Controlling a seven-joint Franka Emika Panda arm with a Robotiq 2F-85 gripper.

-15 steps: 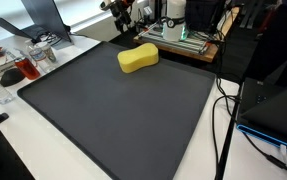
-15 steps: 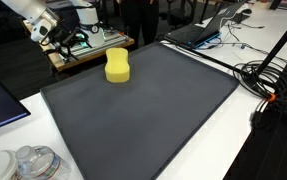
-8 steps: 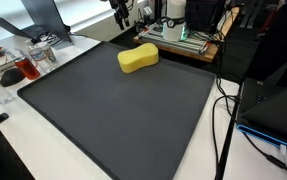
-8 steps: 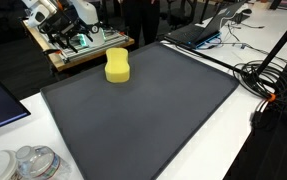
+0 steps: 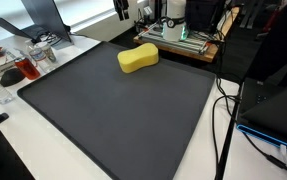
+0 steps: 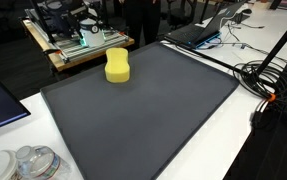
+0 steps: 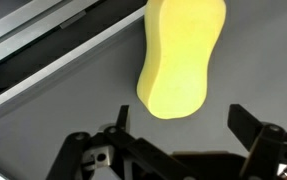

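A: In an exterior view, the claw (image 5: 120, 9) only just shows at the top edge, and I cannot tell its jaw state from here. Noted a yellow peanut-shaped foam sponge (image 5: 138, 59) on the dark grey rubber mat (image 5: 113, 110), below the claw and well apart from it.

B: In an exterior view, the sponge (image 6: 117, 66) lies near the mat's (image 6: 143, 110) far edge with nothing touching it. I cannot make out the claw.

A: Wrist view?

B: Here the claw (image 7: 181, 128) has its fingers (image 7: 118, 118) apart, nothing between them. The sponge (image 7: 183, 60) lies flat on the mat, straight ahead of the fingertips and in line with the gap, touching neither.
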